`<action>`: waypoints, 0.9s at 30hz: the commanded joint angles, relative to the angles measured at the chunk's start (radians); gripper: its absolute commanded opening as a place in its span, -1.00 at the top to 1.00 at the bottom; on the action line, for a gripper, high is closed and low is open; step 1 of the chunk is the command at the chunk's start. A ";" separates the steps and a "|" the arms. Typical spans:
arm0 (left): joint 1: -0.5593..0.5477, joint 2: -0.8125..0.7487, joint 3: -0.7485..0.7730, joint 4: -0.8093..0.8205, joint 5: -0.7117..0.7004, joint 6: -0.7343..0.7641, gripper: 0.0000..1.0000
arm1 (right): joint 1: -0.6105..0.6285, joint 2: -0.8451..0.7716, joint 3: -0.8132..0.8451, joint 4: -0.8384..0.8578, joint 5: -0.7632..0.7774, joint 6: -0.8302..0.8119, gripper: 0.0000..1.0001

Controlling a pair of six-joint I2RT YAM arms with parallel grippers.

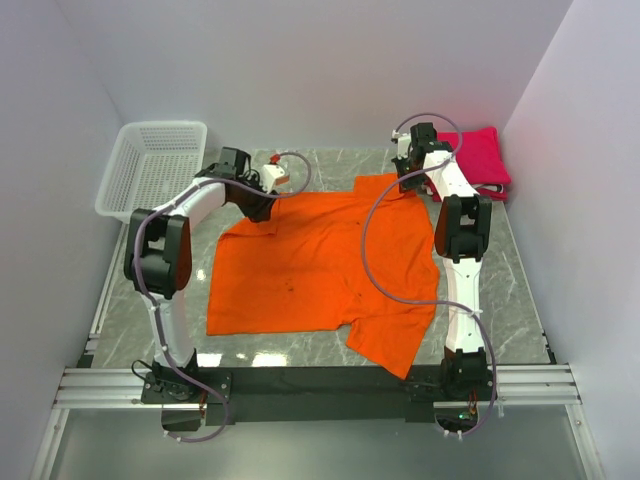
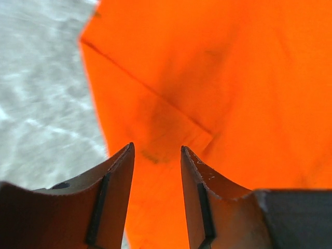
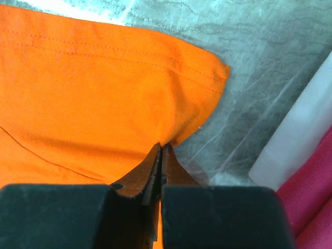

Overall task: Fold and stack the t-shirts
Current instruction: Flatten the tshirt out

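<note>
A bright orange t-shirt (image 1: 310, 265) lies spread flat on the marble table, one sleeve hanging toward the front edge. My left gripper (image 1: 268, 208) hovers over its far left corner. In the left wrist view it (image 2: 156, 149) stands open, with orange cloth (image 2: 218, 78) below the gap and nothing pinched. My right gripper (image 1: 410, 186) is at the shirt's far right corner. In the right wrist view it (image 3: 162, 146) is shut on the edge of the orange cloth (image 3: 104, 88). The crimson-pink folded t-shirts (image 1: 478, 160) lie stacked at the back right, with a white layer (image 3: 295, 150) beside pink cloth (image 3: 314, 207).
A white mesh basket (image 1: 155, 165) stands at the back left corner. White walls close in the table on three sides. Bare marble (image 1: 140, 320) shows left of the shirt, and a black strip and metal rail (image 1: 320, 385) run along the front edge.
</note>
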 commanded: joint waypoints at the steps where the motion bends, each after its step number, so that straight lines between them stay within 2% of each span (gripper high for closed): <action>1: -0.032 0.030 0.031 -0.022 -0.003 -0.033 0.06 | -0.001 -0.084 -0.008 0.033 0.008 -0.011 1.00; 9: -0.072 0.091 0.034 -0.032 -0.076 -0.056 0.05 | -0.001 -0.093 -0.009 0.042 0.003 -0.007 1.00; 18: -0.080 0.117 0.043 -0.058 -0.061 -0.065 0.10 | -0.003 -0.087 -0.005 0.042 0.010 -0.014 1.00; 23: -0.080 0.091 0.028 -0.045 -0.064 -0.068 0.38 | -0.003 -0.087 -0.003 0.041 0.010 -0.016 1.00; 27: -0.062 0.068 0.052 -0.074 -0.067 -0.056 0.41 | -0.001 -0.098 -0.006 0.042 0.010 -0.022 1.00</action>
